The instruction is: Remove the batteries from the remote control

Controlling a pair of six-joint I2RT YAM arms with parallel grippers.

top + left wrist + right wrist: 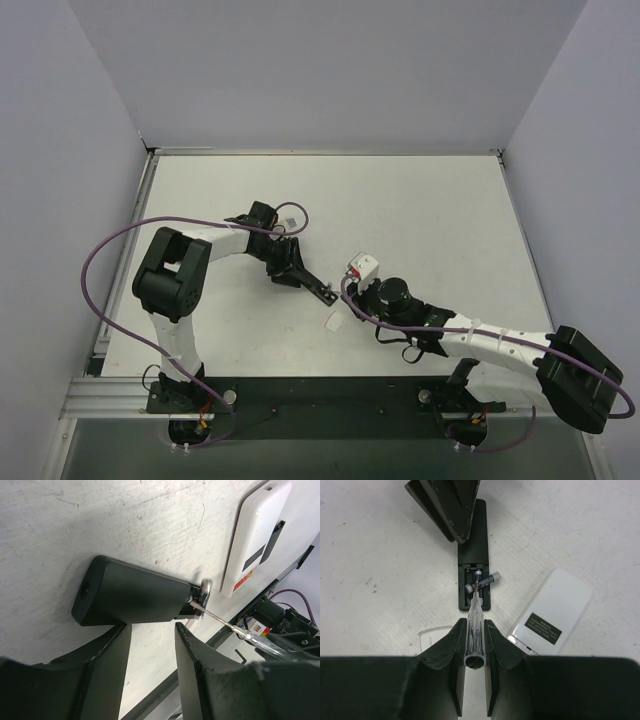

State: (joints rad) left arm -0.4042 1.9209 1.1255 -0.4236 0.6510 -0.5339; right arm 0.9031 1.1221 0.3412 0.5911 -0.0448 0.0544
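At mid-table your left end effector (152, 627) stands with its fingers apart. The tips rest against the remote (481, 535), and bare table (380, 580) shows through the gap. Your right end effector (474, 625) is clamped on a clear tool (475, 610), whose metal tip reaches into the open compartment at the remote's right end. You find the batteries (479, 582) there. One lies askew across the compartment's edge, lifted partly out and touching the tip. The rest sit in the bay, though you cannot count them surely. Just right of the remote lies a white device (550, 615), label up. A white square (431, 635) sits on the near side, beside the tool.
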